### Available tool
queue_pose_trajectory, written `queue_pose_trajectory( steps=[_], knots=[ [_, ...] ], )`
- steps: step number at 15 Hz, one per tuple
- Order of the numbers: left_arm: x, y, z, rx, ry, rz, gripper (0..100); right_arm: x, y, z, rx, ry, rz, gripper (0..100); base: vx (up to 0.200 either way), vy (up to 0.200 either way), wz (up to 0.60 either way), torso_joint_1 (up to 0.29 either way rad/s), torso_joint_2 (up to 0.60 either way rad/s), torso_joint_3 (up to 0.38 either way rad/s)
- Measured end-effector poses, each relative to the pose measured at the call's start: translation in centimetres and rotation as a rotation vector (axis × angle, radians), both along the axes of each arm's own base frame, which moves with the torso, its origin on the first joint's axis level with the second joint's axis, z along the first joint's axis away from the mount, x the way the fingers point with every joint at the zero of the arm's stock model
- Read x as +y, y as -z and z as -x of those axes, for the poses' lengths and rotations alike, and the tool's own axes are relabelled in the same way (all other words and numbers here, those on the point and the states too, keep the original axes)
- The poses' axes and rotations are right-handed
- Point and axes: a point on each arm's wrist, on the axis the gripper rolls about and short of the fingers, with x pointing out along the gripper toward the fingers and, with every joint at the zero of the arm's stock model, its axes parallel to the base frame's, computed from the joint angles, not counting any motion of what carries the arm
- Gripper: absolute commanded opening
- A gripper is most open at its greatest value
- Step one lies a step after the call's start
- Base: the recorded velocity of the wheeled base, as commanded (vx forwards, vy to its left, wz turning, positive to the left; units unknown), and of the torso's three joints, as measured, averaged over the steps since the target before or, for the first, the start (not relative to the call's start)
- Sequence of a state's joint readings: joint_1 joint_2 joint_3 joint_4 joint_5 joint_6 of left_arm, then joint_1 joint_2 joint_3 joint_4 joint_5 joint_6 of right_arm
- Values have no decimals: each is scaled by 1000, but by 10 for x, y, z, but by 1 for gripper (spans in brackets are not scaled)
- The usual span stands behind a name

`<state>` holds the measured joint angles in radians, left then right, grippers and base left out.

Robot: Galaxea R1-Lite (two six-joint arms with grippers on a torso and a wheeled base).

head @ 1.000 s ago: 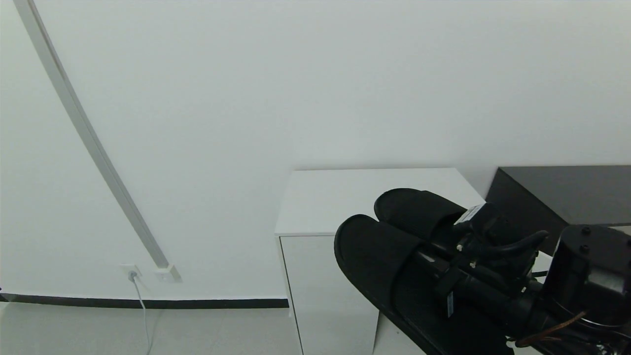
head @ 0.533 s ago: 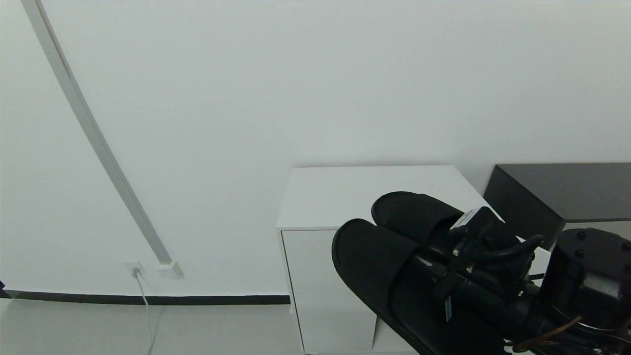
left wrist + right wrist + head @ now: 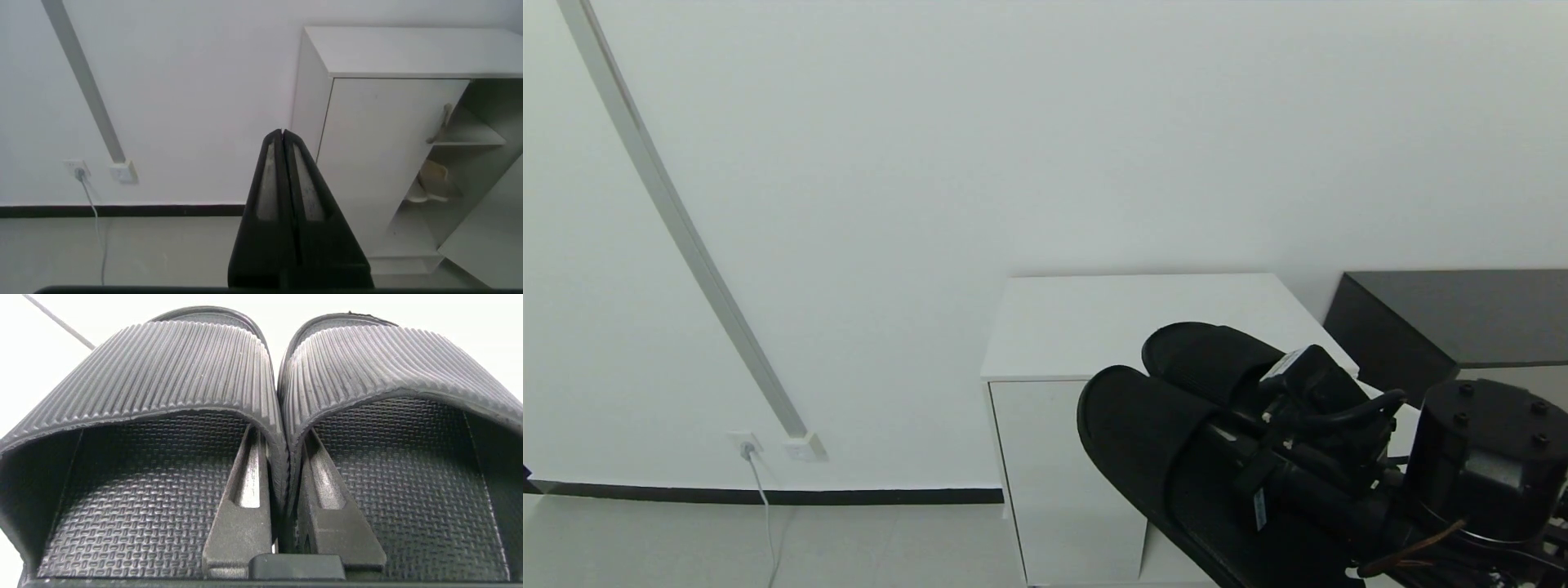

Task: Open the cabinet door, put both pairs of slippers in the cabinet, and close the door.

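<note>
The cabinet (image 3: 1094, 327) has its back to the wall. Its left front is a shut panel (image 3: 384, 163). Its right part stands open, split by shelves (image 3: 470, 140), and a pale thing (image 3: 431, 181) takes up part of the lower level. Before that opening, the slippers (image 3: 1160, 425) clamped on the right gripper (image 3: 282, 441) block the way. A dark table (image 3: 1445, 318) stands close on the cabinet's right. Open floor (image 3: 890, 547) runs left of the cabinet, with a cable (image 3: 764, 510) hanging at the wall.
</note>
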<state>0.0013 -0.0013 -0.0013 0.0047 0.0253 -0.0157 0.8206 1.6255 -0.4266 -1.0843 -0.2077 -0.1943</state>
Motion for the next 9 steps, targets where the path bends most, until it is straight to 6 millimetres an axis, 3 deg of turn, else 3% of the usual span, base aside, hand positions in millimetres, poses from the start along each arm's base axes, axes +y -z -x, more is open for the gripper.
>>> queue_pose_trajectory(
  steps=[9],
  knots=[
    [0,0,0,0,0,-1,0,0,2,0,7,0,6,0,0,-200,0,2,1,0]
  ],
)
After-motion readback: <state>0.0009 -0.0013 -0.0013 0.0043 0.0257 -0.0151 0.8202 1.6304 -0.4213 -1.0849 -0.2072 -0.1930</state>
